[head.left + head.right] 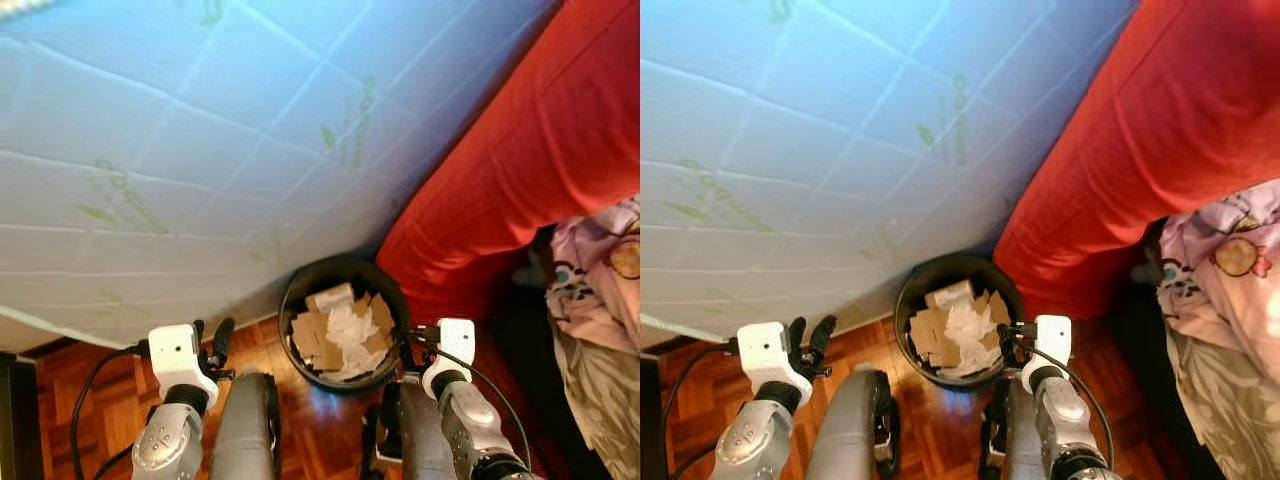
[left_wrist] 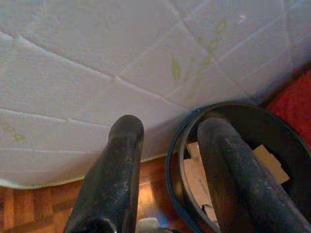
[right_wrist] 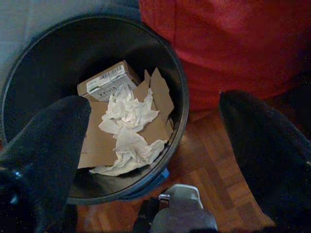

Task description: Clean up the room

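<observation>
Nearest the head camera, both silver arms are raised over the brown parquet wooden floor (image 1: 80,400). Left gripper (image 2: 167,160): fingers spread apart, nothing between them, held at the near-left rim of the bin. Right gripper (image 3: 155,141): fingers wide open and empty, poised just above the bin's near-right edge.

Between the two grippers stands the round black plastic waste bin (image 1: 345,325), on the floor and hard against the mattress side. It holds torn brown cardboard pieces (image 3: 158,109), a crumpled white tissue (image 3: 129,133) lying on top of them, and a small cardboard box with a white barcode label (image 3: 107,82). The label's print is too blurred to read.

Beyond the bin rises the pale blue quilted mattress (image 1: 200,150), printed with faint green leaf marks and lettering that is not legible. To its right hangs a red fabric cover (image 1: 520,170), with pink patterned bedding (image 1: 600,280) further right.

Judgement: a disposal step appears complete, both grippers being empty over the bin. Next move calls for withdrawing the arms and locating further litter.
</observation>
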`<state>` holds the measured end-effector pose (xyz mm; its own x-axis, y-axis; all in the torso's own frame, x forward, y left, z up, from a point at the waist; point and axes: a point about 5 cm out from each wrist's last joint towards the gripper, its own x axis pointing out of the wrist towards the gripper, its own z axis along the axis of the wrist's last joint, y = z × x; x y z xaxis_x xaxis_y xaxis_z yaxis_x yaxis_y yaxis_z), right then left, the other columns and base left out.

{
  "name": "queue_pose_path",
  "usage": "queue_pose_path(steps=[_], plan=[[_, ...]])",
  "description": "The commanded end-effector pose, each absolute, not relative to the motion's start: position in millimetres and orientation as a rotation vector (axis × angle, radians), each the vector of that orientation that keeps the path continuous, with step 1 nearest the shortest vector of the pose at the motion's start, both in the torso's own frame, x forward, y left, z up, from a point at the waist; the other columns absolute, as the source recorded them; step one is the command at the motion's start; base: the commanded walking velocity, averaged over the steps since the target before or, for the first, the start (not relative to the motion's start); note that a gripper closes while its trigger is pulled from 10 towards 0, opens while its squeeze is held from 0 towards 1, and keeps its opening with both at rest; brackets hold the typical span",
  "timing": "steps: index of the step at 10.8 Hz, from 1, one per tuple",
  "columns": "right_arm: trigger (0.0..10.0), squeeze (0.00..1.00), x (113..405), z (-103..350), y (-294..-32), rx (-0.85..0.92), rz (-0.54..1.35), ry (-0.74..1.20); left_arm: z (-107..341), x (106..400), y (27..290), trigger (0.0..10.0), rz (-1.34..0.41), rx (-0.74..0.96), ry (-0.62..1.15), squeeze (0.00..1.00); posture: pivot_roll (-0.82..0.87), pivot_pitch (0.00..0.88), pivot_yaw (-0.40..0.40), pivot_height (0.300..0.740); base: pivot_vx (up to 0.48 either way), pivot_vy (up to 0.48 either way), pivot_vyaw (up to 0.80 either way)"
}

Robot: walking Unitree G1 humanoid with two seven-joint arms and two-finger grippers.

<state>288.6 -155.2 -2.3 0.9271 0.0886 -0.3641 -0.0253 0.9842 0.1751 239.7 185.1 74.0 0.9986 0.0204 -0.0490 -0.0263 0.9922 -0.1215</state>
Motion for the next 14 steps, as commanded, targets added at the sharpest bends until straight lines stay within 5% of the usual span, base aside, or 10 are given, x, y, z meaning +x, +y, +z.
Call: queue_pose_path(steps=[1,14], plan=[[10.0,0.00,280.8,-11.8,-153.3,0.177,0.062,0.436,65.0,234.5,185.3,10.0,0.023,-0.132,0.079,0.00,0.19,0.252,-0.017,0.642,0.000,0.000,0.00],[10.0,0.00,278.3,-15.3,-149.3,0.179,0.079,0.464,66.7,234.9,183.9,10.0,0.020,-0.129,0.055,0.00,0.19,0.249,-0.015,0.642,-0.234,0.000,0.00]])
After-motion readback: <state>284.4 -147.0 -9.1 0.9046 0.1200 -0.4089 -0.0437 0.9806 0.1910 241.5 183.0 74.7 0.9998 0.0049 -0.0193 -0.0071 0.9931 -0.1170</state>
